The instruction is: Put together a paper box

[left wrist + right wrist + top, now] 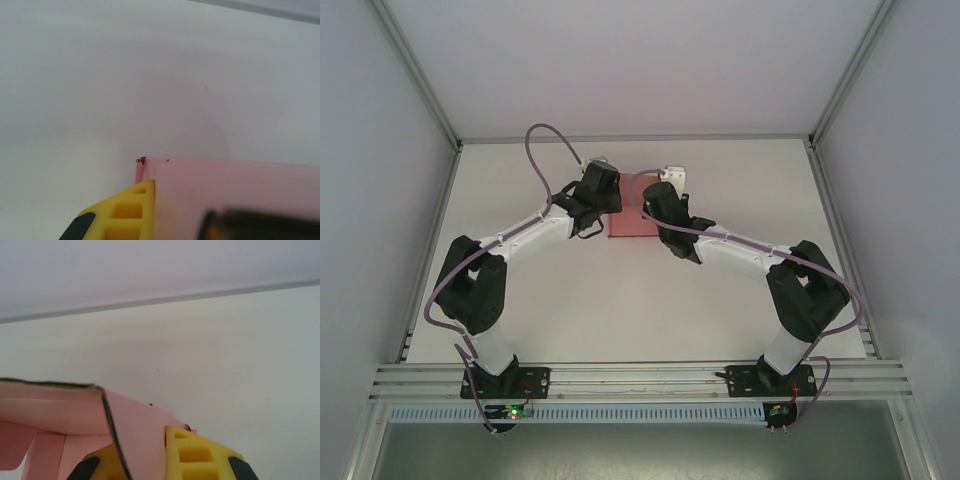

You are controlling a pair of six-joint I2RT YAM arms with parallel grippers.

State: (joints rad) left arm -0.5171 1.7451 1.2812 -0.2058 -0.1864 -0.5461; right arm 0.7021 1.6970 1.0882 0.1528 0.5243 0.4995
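Nearest the lens, leftmost: yellow pad (148,215) of the left jaws butted against a corner of the pink paper box (235,185), second pad a blur across the card; cannot tell whether clamped or merely touching. Between the two sets of jaws on the white desk (620,300), partly folded, one wall raised. On the right, right jaws closed on an upright flap, card edge pinched between yellow pads (217,450). Risk: thin card creased or torn by opposing pulls, or flap slipping out and springing flat.
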